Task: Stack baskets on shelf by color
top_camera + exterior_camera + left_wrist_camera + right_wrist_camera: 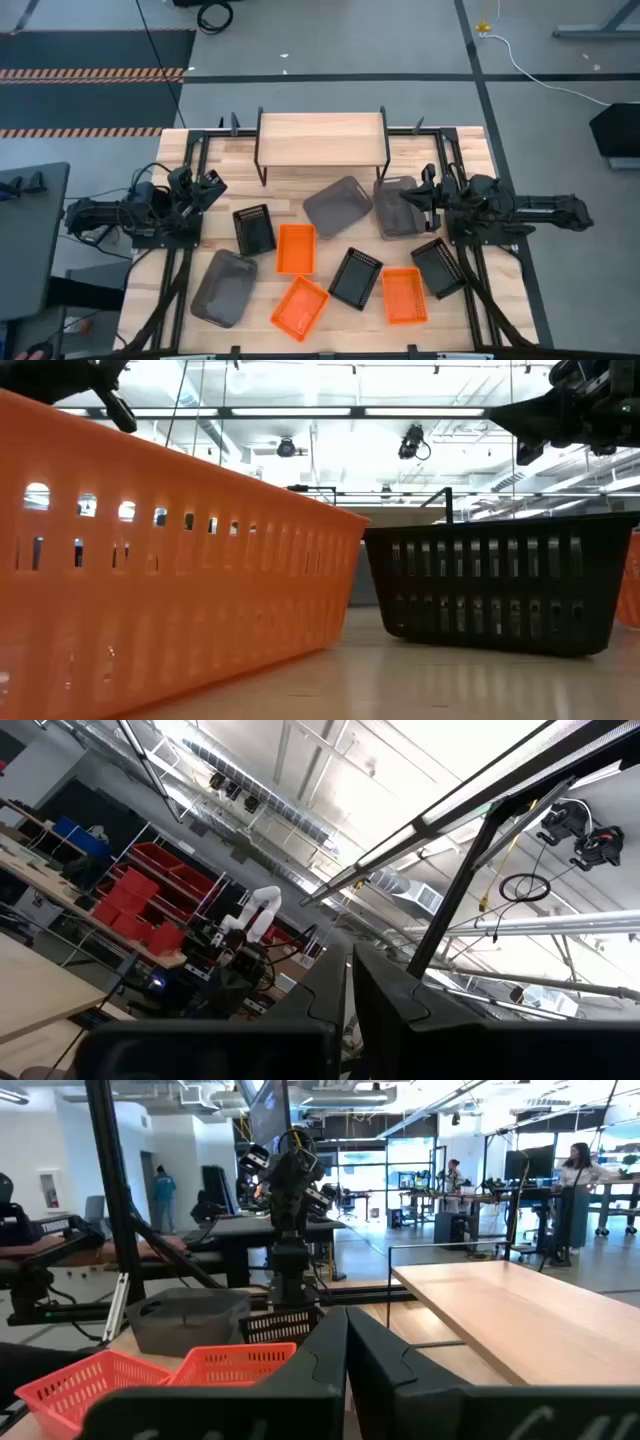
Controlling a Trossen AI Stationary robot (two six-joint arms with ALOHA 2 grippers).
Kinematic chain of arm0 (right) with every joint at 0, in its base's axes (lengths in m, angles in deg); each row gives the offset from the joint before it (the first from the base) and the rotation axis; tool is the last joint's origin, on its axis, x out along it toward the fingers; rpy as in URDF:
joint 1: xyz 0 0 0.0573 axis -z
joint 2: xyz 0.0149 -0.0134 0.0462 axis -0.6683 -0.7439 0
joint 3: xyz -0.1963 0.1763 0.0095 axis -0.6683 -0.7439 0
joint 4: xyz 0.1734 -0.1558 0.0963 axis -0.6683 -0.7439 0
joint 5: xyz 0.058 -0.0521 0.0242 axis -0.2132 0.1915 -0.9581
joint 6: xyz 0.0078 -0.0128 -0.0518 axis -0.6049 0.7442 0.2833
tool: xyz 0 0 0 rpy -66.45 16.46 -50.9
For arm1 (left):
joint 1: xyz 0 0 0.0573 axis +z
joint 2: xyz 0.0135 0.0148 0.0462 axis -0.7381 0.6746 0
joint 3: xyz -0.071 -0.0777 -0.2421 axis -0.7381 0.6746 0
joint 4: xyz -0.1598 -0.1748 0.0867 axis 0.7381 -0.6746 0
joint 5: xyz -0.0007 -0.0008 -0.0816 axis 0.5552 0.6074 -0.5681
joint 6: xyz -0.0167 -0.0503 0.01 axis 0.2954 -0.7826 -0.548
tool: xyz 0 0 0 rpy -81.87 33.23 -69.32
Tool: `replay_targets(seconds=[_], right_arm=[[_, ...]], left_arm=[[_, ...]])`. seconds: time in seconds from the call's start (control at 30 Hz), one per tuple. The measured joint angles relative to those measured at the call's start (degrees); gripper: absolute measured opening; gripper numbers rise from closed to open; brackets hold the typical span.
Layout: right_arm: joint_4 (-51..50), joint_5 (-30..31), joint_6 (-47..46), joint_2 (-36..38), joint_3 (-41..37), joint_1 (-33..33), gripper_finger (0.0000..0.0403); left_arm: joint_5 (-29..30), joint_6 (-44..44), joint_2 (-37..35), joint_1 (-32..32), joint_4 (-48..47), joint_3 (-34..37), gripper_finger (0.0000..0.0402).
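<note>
The shelf (320, 135), a light plank on black legs, stands at the table's far edge; its top (520, 1310) is bare. Nine baskets lie scattered on the table in front of it. Three are grey (338, 205) (395, 207) (225, 288). Three are orange (295, 248) (300, 305) (404, 295). Three are black (254, 230) (356, 277) (438, 266). My left gripper (212, 185) hangs raised at the table's left, shut and empty, tipped up toward the ceiling (350, 1005). My right gripper (408, 196) is shut and empty, held level above the right grey basket's edge (347, 1355).
In the low view the near orange basket (170, 560) and a black basket (500, 585) stand on the planks. Black frame rails (185, 250) run along both table sides. Bare table shows between the shelf and the baskets. People stand in the room beyond (578, 1190).
</note>
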Motion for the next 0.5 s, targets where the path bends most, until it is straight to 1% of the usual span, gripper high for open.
replay_targets(seconds=[0.23, 0.5], right_arm=[[0.00, 0.00, 0.00, 0.01, 0.00, 0.00, 0.0016], [0.00, 0.01, 0.00, 0.00, 0.00, 0.00, 0.0016]], left_arm=[[0.01, 0.00, 0.00, -0.02, 0.00, 0.00, 0.0036], [0.00, 0.00, 0.02, -0.01, 0.00, 0.00, 0.0028]])
